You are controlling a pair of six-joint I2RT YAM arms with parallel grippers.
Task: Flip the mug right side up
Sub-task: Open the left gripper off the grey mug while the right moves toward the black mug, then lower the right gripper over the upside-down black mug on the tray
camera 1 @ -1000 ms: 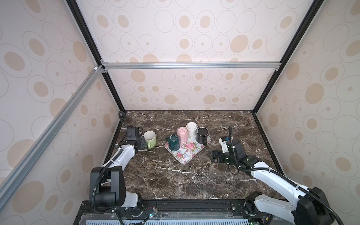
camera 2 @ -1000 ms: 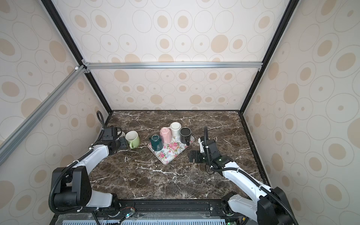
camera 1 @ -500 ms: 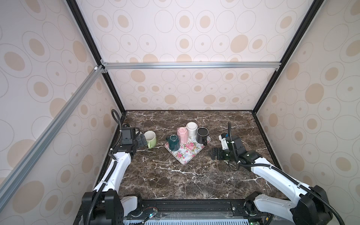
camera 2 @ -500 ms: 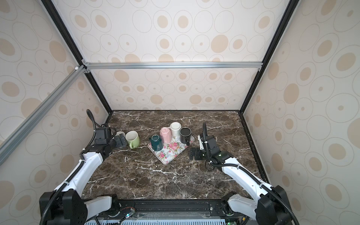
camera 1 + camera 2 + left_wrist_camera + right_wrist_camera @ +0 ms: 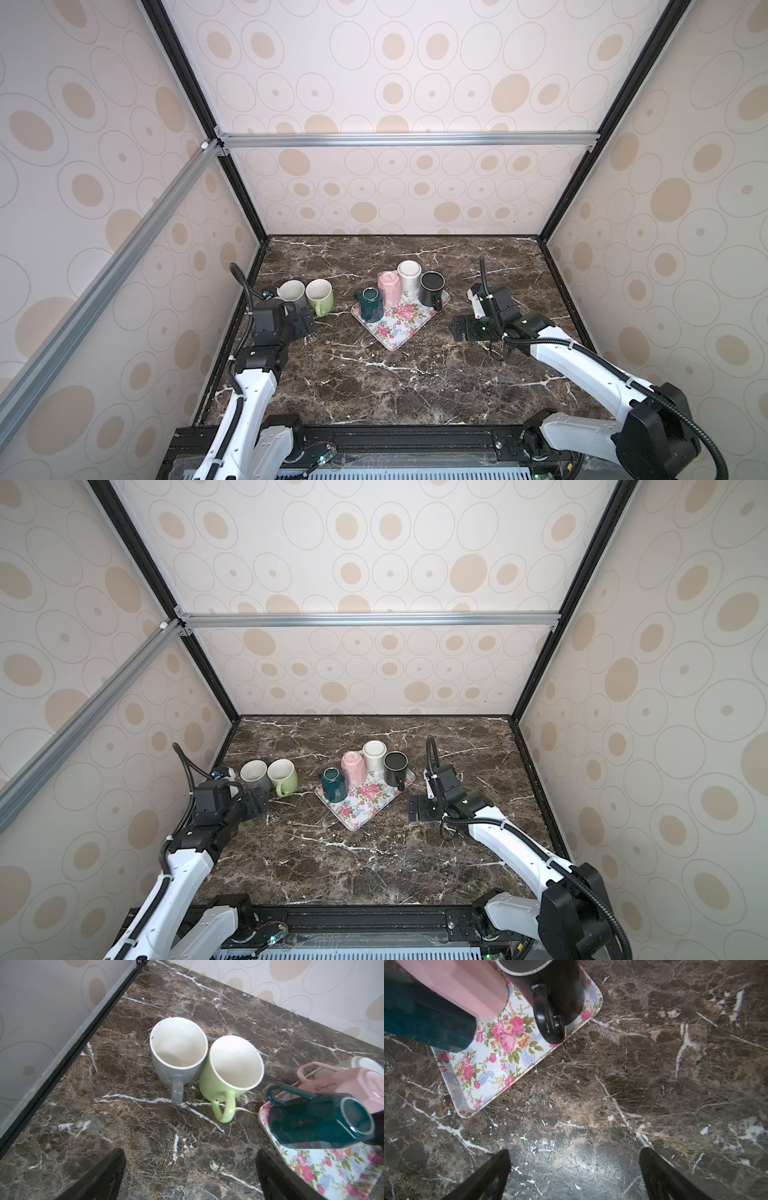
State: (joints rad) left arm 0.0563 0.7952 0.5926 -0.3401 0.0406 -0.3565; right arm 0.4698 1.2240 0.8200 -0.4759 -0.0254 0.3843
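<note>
A grey mug (image 5: 291, 290) (image 5: 178, 1053) stands upright on the marble table, mouth up, touching an upright green mug (image 5: 319, 293) (image 5: 232, 1068). My left gripper (image 5: 305, 323) (image 5: 190, 1153) is open just in front of them, apart from both, with only bare table between its fingers. A floral tray (image 5: 399, 328) holds a teal mug (image 5: 368, 305), a pink mug (image 5: 388, 286) and a white mug (image 5: 409, 274), all upside down, and an upright black mug (image 5: 432, 286) (image 5: 560, 987). My right gripper (image 5: 459, 328) (image 5: 574, 1153) is open and empty, to the right of the tray.
The left wall's black frame rail (image 5: 68, 1051) runs close beside the grey mug. The tray (image 5: 483, 1076) sits turned at an angle mid-table, and its near corner points toward the front. The black mug's handle (image 5: 548, 1016) overhangs the tray's right edge.
My left gripper has opened and drawn back toward the front, which leaves the grey mug standing next to the green one. The right arm has barely shifted.
</note>
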